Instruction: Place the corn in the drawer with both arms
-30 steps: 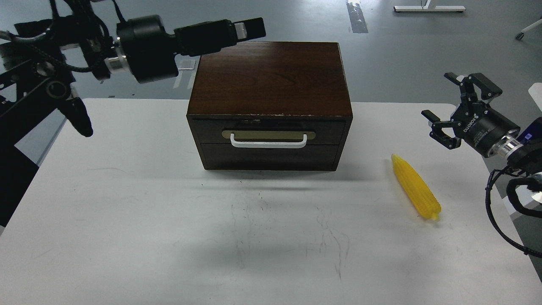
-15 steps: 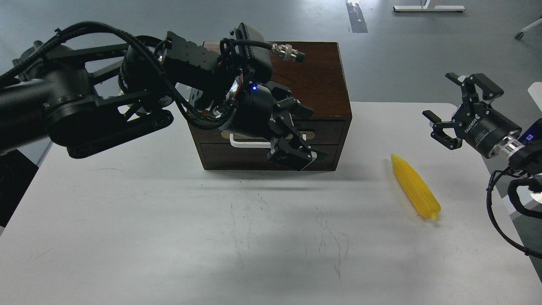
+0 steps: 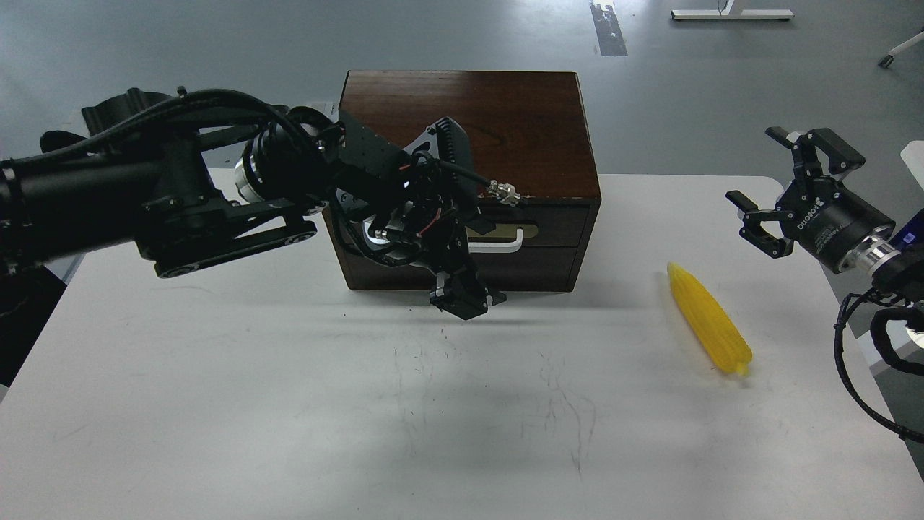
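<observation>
The yellow corn (image 3: pixel 709 319) lies on the white table, right of the dark brown box (image 3: pixel 498 130). The drawer (image 3: pixel 559 222) is shut; its brass plate and white handle (image 3: pixel 505 245) are partly hidden by my left arm. My left gripper (image 3: pixel 462 295) hangs in front of the box's lower front, pointing down well above the table. It is dark and I cannot tell its fingers apart. My right gripper (image 3: pixel 778 180) is open and empty, above the table's right edge, up and right of the corn.
The white table (image 3: pixel 289 404) spreads in front of the box, with faint scuff marks near the middle. My left forearm and its cables (image 3: pixel 216 188) cross in front of the box's left side. Grey floor lies behind the table.
My left arm has swung down from above the box's left corner to its front. Its gripper has dropped lower and moved left across the drawer front. The right gripper and the corn have barely moved.
</observation>
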`<act>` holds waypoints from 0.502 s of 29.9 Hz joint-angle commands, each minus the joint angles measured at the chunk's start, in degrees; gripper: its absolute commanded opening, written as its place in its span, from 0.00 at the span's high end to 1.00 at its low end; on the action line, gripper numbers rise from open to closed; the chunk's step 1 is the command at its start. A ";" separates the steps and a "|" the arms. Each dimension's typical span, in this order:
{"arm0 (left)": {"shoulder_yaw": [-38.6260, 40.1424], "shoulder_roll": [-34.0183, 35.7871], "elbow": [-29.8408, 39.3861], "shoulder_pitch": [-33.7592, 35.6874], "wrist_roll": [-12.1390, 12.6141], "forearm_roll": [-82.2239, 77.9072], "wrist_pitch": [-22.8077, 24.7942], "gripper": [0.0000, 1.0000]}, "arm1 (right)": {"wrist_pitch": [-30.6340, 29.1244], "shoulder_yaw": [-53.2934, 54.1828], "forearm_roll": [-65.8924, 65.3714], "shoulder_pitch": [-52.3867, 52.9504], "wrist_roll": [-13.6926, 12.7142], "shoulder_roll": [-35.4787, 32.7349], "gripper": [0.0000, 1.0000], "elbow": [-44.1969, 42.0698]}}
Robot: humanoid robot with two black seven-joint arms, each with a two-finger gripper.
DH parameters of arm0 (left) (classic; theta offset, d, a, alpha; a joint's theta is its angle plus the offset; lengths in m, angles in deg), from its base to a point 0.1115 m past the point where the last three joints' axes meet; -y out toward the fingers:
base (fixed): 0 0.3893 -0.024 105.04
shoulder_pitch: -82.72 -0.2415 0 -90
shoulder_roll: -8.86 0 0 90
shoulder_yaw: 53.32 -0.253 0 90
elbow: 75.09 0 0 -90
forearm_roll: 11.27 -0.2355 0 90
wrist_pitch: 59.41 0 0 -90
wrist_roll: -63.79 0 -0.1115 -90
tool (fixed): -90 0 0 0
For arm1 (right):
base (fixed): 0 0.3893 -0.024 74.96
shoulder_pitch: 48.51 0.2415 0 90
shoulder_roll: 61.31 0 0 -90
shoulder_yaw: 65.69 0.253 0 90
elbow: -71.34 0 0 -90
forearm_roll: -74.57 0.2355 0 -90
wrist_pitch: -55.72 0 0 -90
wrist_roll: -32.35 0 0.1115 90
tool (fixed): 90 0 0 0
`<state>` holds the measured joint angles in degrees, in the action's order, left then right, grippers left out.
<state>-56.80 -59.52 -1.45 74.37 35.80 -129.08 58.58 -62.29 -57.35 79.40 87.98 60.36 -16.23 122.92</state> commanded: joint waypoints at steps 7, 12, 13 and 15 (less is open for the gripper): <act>-1.53 -1.04 -3.15 -0.01 -0.01 -0.05 0.00 0.02 | 0.01 0.10 0.00 -0.09 -0.01 0.01 0.00 -0.08; -1.71 -1.13 -3.59 -0.10 -0.01 -0.05 0.00 0.02 | 0.01 0.10 0.00 -0.09 -0.01 0.01 0.00 0.01; -1.71 -1.13 -3.59 -0.10 -0.01 -0.05 0.00 0.02 | 0.01 0.10 0.00 -0.17 -0.01 0.01 0.00 0.01; -1.79 -1.13 -3.94 -0.27 -0.01 -0.05 0.00 0.02 | 0.01 0.10 0.00 -0.26 -0.01 0.01 0.00 0.01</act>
<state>-58.51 -60.65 -5.03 74.26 35.80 -129.15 58.58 -62.29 -57.24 79.38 87.84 60.36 -16.23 122.88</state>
